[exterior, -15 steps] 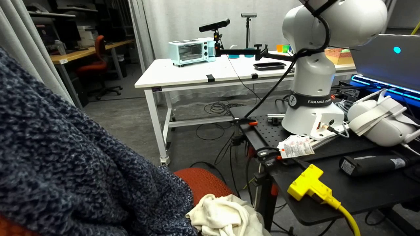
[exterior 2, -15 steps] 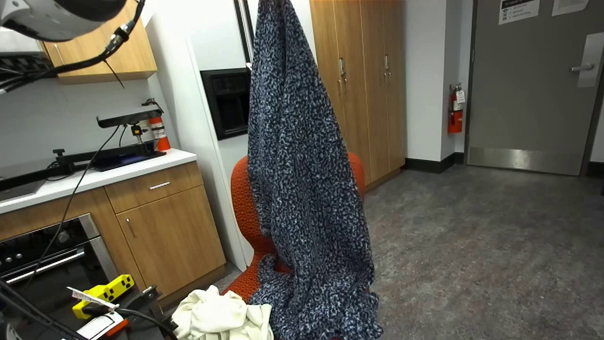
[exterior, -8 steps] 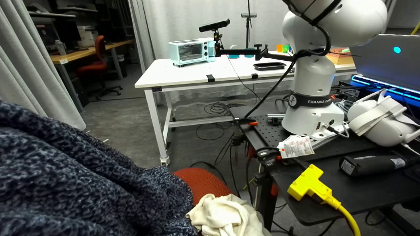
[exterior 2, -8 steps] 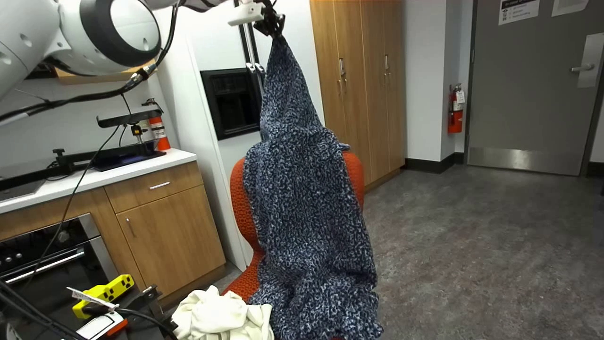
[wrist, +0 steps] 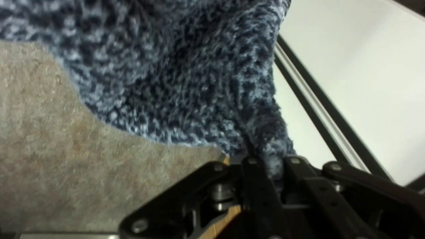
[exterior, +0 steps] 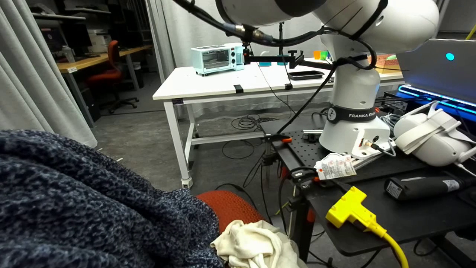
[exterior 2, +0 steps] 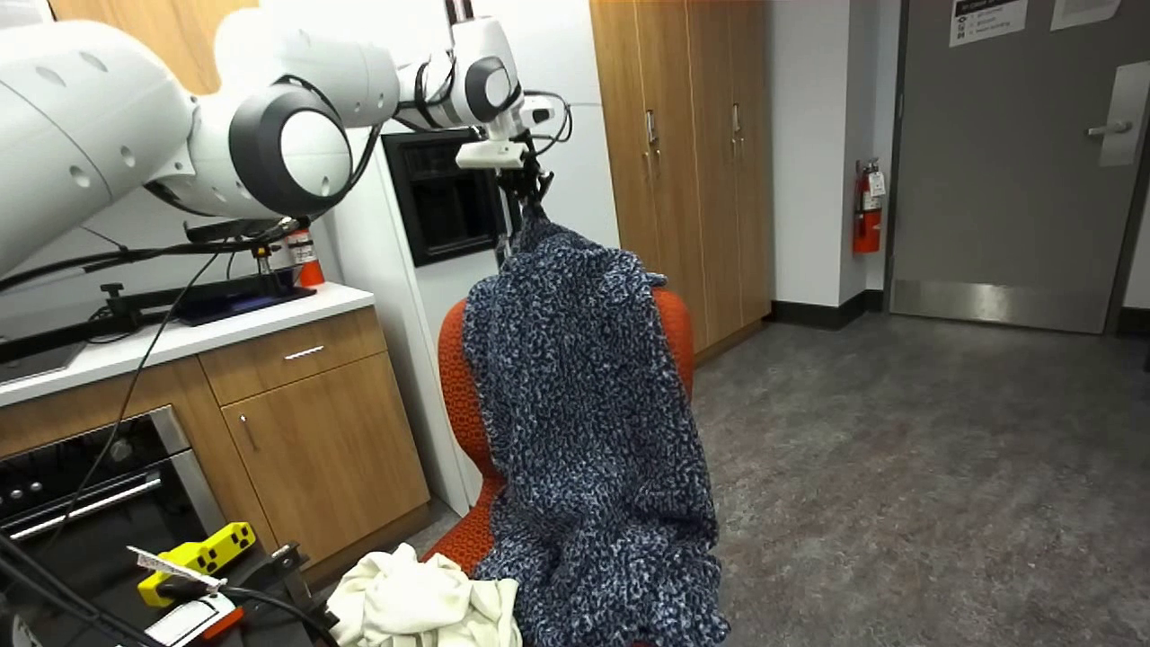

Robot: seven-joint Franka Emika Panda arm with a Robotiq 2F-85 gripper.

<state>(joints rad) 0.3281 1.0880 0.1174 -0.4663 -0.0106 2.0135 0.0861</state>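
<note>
A dark blue and white speckled blanket point(exterior 2: 584, 386) drapes over the back and seat of an orange chair point(exterior 2: 463, 404). My gripper point(exterior 2: 530, 199) is just above the chair back, pointing down, shut on the blanket's gathered top corner. In the wrist view, a fold of the blanket point(wrist: 186, 83) runs down between the narrow-set fingers of the gripper point(wrist: 274, 164); the fingertips are partly hidden by cloth. A crumpled cream cloth point(exterior 2: 404, 598) lies on the front of the seat, beside the blanket. The blanket point(exterior: 93, 208) also fills the lower left of an exterior view.
A black cart point(exterior: 372, 219) carries the arm's base, a yellow power splitter point(exterior: 351, 210) and a white headset point(exterior: 431, 137). Behind stands a white table point(exterior: 208, 83) with a toaster oven point(exterior: 217, 58). Near the arm are a kitchen counter point(exterior 2: 341, 301) and a white fridge point(exterior 2: 566, 171).
The arm has come down into view, lowering the gripper toward the chair back. The blanket's raised peak has sunk and its upper part now slumps over the backrest.
</note>
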